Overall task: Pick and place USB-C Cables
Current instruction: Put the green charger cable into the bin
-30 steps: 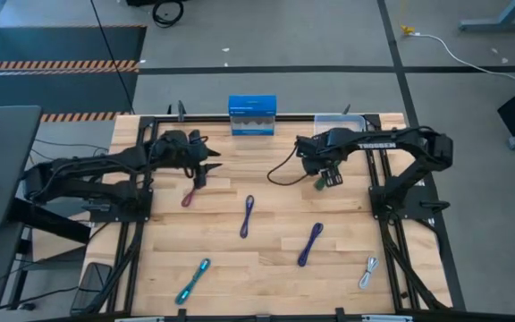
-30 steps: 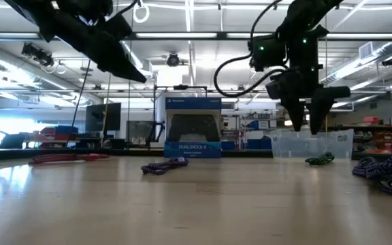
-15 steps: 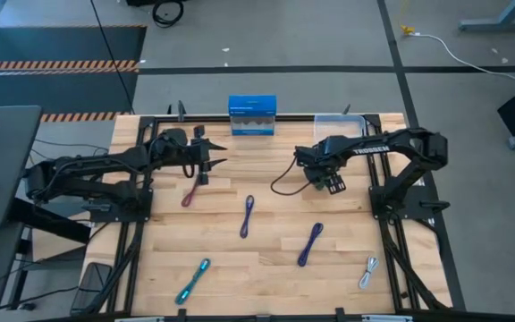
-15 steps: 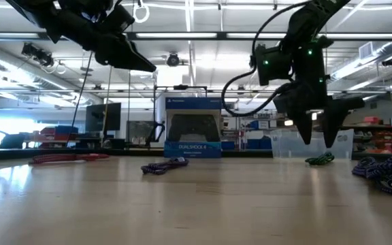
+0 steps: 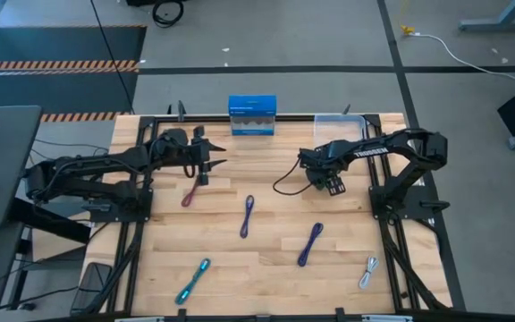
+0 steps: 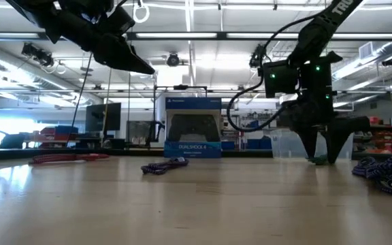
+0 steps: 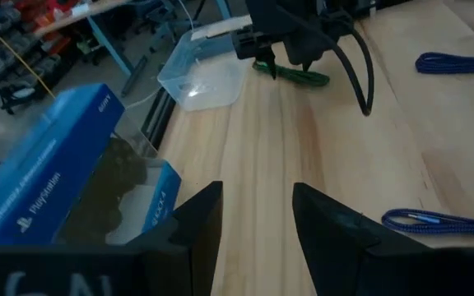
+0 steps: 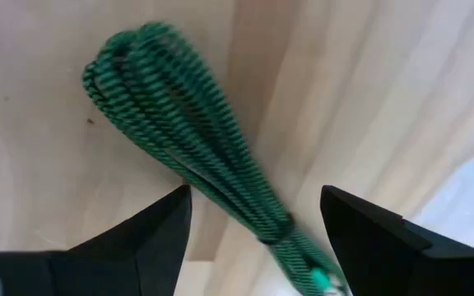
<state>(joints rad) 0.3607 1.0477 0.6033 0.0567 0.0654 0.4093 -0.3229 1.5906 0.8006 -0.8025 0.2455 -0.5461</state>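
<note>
Straddling the green cable (image 8: 196,156) near the tray (image 7: 200,78) at the far right, right gripper (image 8: 253,218) spread, nothing clamped; left gripper (image 7: 253,218) parted, hovering; no cable yet placed

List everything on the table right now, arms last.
green cable: 1, green, under the right tool, near the tray
magenta cable: 1, magenta, left side
purple cables: 2, purple, middle of the table
teal cable: 1, teal, near edge, left
white-grey cable: 1, near edge, right
blue box: 1, far edge
clear tray: 1, far edge, right
left tool: open, raised
right tool: open, straddling the green cable
</note>
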